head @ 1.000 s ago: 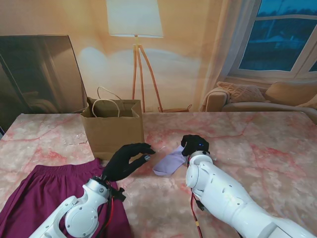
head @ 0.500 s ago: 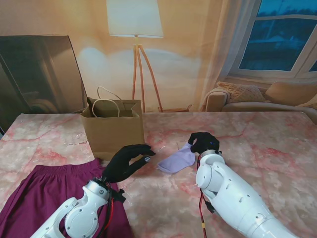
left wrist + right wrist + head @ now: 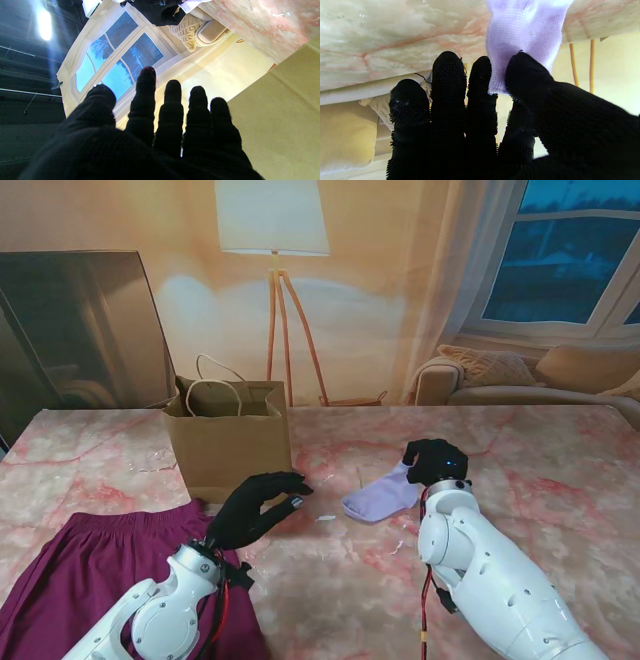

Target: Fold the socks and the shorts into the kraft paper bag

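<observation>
Right robot hand (image 3: 436,461) clamped on lilac sock (image 3: 381,498), thumb pinching cuff; left robot hand (image 3: 255,506) empty, fingers apart, beside kraft paper bag (image 3: 228,442).

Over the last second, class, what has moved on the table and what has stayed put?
The right hand, shut on the lilac sock, dragged it rightward, away from the kraft paper bag. The left hand, open, the bag and the maroon shorts stayed where they were.

Lilac sock (image 3: 381,497), maroon shorts (image 3: 85,570), kraft-brown bag (image 3: 227,442) — pink-veined marble table (image 3: 540,460)
</observation>
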### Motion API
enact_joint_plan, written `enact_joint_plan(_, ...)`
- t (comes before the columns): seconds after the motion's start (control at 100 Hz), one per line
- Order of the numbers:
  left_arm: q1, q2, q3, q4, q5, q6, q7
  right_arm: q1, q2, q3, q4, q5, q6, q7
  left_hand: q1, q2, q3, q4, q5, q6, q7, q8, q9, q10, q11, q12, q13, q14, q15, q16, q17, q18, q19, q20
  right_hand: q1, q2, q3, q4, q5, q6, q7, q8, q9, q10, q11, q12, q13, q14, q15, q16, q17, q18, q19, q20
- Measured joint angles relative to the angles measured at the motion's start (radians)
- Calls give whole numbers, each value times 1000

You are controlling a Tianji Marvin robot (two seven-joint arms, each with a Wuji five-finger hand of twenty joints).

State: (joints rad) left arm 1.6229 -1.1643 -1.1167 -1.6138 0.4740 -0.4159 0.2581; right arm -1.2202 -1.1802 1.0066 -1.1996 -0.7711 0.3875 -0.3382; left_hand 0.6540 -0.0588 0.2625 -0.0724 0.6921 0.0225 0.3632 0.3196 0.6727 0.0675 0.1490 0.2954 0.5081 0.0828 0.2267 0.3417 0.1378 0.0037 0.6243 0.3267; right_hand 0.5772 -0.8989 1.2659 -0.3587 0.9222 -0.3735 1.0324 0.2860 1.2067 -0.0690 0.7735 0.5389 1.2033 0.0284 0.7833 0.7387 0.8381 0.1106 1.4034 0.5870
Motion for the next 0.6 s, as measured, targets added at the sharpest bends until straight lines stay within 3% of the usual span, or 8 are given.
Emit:
enact_joint_plan(0.36, -28, -2, 11, 38, -24, -19, -4, -8, 35, -85, -27, -110, -40, -27, 0, 0, 0, 0, 0, 0, 0, 0, 0, 0, 0, 0, 0, 0, 0, 0, 0, 1, -1, 0, -27, -37, -12, 0, 24, 0, 0, -25, 22, 0, 45, 0, 22, 0, 52, 32, 34, 0, 15, 32)
enact_joint_plan(0.6, -54, -2, 25, 64, -42, -25, -16, 5, 28, -165, -34, -71, -40, -25, 0, 0, 0, 0, 0, 0, 0, 0, 0, 0, 0, 0, 0, 0, 0, 0, -1, 2, -1, 0, -28, -44, -12, 0, 25, 0, 0, -27, 22, 0, 76, -11, 34, 0, 91, 36, 47, 1, 39, 48)
